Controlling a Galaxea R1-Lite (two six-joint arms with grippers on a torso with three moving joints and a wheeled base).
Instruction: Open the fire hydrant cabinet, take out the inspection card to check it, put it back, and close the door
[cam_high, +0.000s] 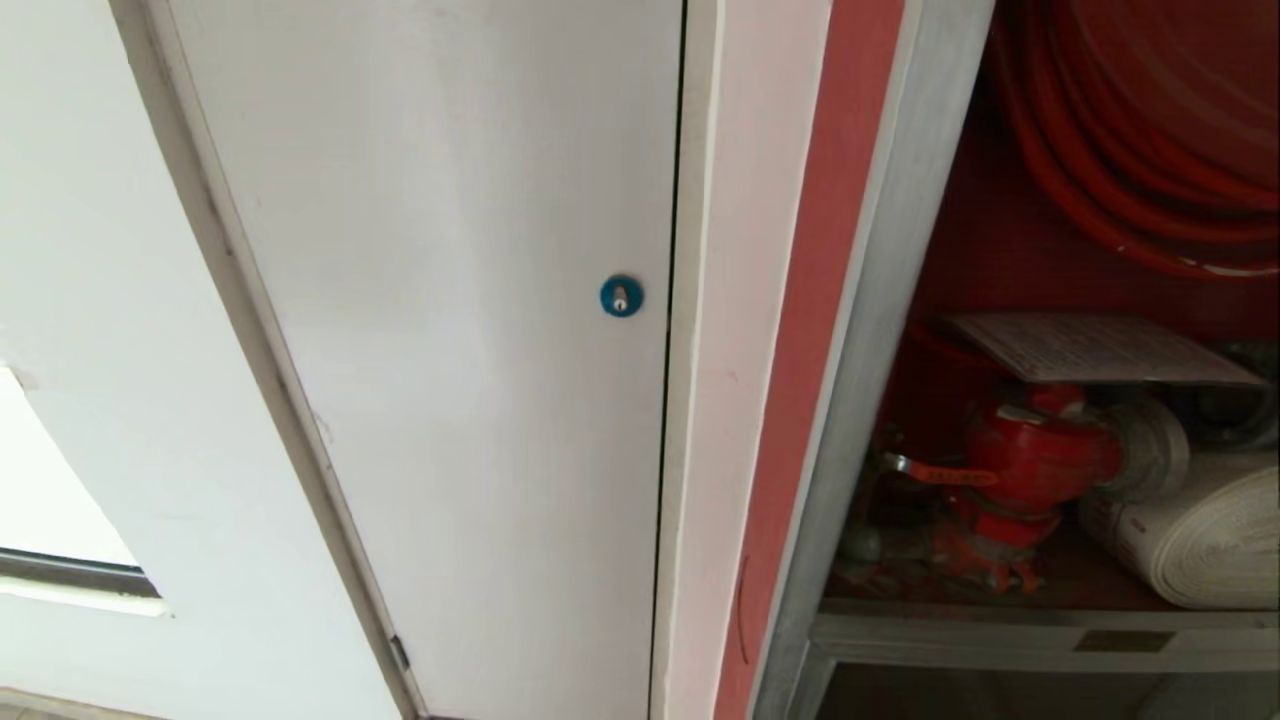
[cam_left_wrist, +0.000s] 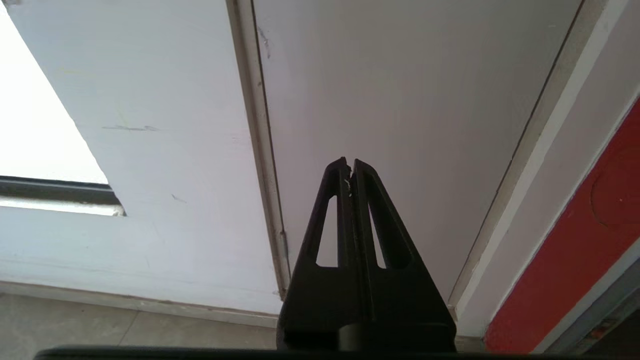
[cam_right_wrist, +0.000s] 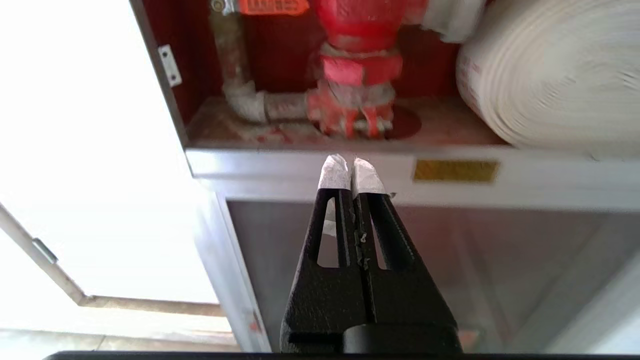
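The inspection card (cam_high: 1095, 348) lies atop the red valve (cam_high: 1040, 455) inside the open fire hydrant cabinet (cam_high: 870, 400), beside the white hose roll (cam_high: 1200, 540), while the right claw (cam_right_wrist: 351, 167) and the left claw (cam_left_wrist: 349, 164) hang closed and empty.

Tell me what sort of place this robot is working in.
Probably a corridor or service area inside a building: an open fire hydrant cabinet set into the wall, holding a red valve and rolled white hose, beside a plain white panel door with a blue lock.
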